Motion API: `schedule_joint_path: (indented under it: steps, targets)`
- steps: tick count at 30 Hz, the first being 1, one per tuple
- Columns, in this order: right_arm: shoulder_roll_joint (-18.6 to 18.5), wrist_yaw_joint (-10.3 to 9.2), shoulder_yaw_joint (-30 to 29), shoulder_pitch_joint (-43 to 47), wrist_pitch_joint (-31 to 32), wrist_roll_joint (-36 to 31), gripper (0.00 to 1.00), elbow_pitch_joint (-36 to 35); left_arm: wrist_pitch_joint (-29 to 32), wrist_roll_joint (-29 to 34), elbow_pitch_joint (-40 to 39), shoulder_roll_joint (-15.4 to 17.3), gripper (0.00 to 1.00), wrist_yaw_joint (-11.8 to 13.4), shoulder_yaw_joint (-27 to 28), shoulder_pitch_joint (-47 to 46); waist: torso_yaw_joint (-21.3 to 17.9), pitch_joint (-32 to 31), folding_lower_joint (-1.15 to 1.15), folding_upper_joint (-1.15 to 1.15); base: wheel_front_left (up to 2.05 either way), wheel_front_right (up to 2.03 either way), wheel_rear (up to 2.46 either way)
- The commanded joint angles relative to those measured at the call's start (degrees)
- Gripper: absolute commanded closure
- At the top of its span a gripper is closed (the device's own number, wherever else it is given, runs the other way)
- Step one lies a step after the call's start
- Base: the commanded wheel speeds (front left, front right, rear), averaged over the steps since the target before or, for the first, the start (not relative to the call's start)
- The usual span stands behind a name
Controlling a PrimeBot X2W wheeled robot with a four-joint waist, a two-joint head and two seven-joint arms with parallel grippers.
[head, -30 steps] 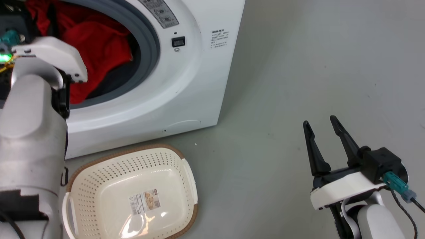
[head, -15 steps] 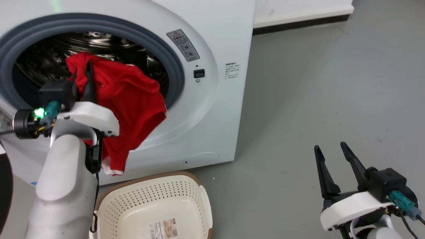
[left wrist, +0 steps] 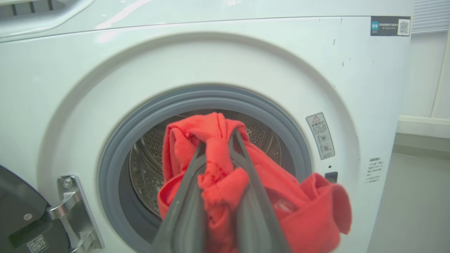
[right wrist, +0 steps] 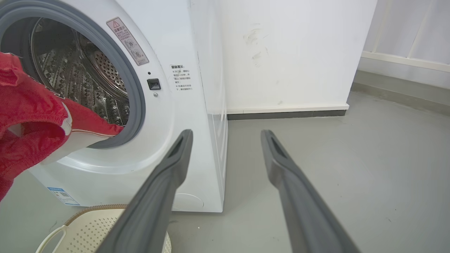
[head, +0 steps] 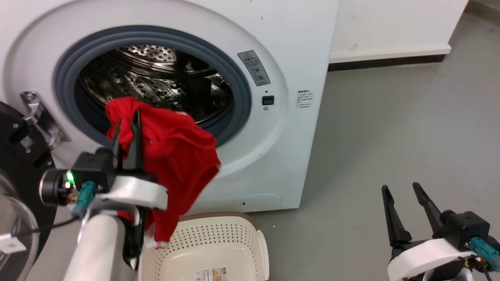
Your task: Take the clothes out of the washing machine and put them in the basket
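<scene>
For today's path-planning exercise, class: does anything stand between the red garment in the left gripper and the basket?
Nothing visible does. The clothes hang from the left gripper in front of the washing machine, their lowest hem at the rim of the basket below.

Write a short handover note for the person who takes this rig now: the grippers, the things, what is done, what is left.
Left gripper: shut on the clothes, held up in front of the washing machine opening.
Right gripper: open, empty, off to the right.
Basket: on the floor before the machine, empty; the clothes' lower end hangs by its left rim.
Done: clothes out of the machine.
Left: bring them over the basket, release.
</scene>
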Motion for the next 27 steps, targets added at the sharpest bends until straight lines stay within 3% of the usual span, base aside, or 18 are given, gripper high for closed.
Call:
schedule_joint_path:
  steps: [1, 6, 13, 18, 27]
  targets:
    - [0.12, -0.04, -0.42, 0.98, 0.34, -0.48, 0.00, -0.78, 1.35, -0.05, -3.89, -0.61, 1.00, 0.56, -0.68, 3.56, 1.49, -0.58, 0.01, 0.00, 0.00, 0.00, 0.00]
    - [0.13, -0.04, -0.20, 1.04, 1.14, -0.69, 0.00, -1.99, 4.41, -0.94, -9.41, -1.52, 1.00, 1.46, -1.84, 10.72, 2.96, 0.42, 0.01, 0.00, 0.00, 0.00, 0.00]
    - [0.12, -0.04, 0.46, -1.04, 1.33, -0.89, 0.00, -3.28, 5.13, -2.52, -7.41, -3.16, 1.00, 2.33, -2.46, 16.59, 3.59, 4.48, 0.01, 0.00, 0.00, 0.00, 0.00]
    - [0.13, -0.04, 0.93, -3.02, 1.08, -1.09, 0.00, -3.90, 3.94, -5.17, 0.15, -5.24, 1.00, 1.74, -2.88, 17.26, 3.28, 9.69, 0.01, 0.00, 0.00, 0.00, 0.00]
    - [0.14, -0.04, 1.81, -8.18, 0.76, -1.62, 0.00, -4.91, -0.49, -7.03, 18.81, -7.11, 1.00, -0.29, -3.84, 7.53, 1.97, 20.79, 0.01, 0.00, 0.00, 0.00, 0.00]
